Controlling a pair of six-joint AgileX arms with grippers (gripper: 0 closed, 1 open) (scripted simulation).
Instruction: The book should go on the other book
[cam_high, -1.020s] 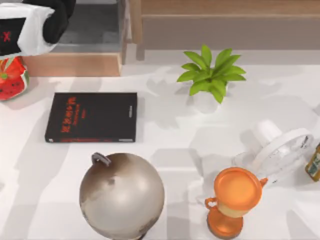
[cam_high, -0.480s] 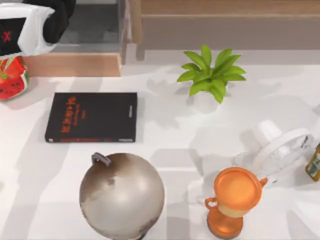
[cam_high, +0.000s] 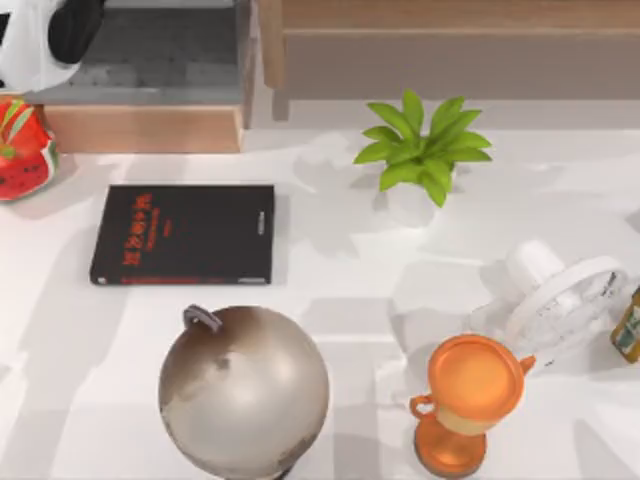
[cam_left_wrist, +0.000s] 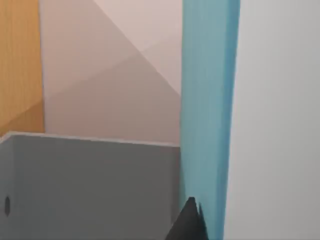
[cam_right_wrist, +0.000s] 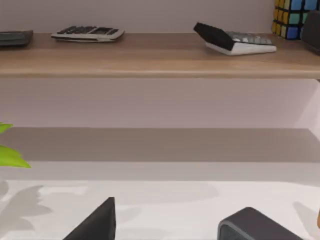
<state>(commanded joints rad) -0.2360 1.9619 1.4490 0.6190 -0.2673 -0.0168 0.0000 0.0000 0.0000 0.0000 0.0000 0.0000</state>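
The other book (cam_high: 183, 235), black with red lettering, lies flat on the table left of centre. My left arm (cam_high: 40, 40) is at the far left corner, over a grey-floored wooden box (cam_high: 160, 70). In the left wrist view the book (cam_left_wrist: 207, 110) stands as a light blue strip with white beside it. One dark fingertip (cam_left_wrist: 189, 225) of my left gripper (cam_left_wrist: 205, 227) presses against its blue face; the other is hidden behind the book. My right gripper (cam_right_wrist: 165, 225) stands open above the table, facing a shelf, with nothing between its fingers.
In front of the black book stands a large globe (cam_high: 243, 390). An orange trophy (cam_high: 468, 400), a white fan (cam_high: 560, 300) and a bottle (cam_high: 628, 325) are on the right, with a potted plant (cam_high: 420, 150) at the back. A watermelon-patterned object (cam_high: 22, 150) sits at the far left.
My left arm has moved up and to the left in the top view, so less of it shows at the corner. The black book and the other objects have not moved.
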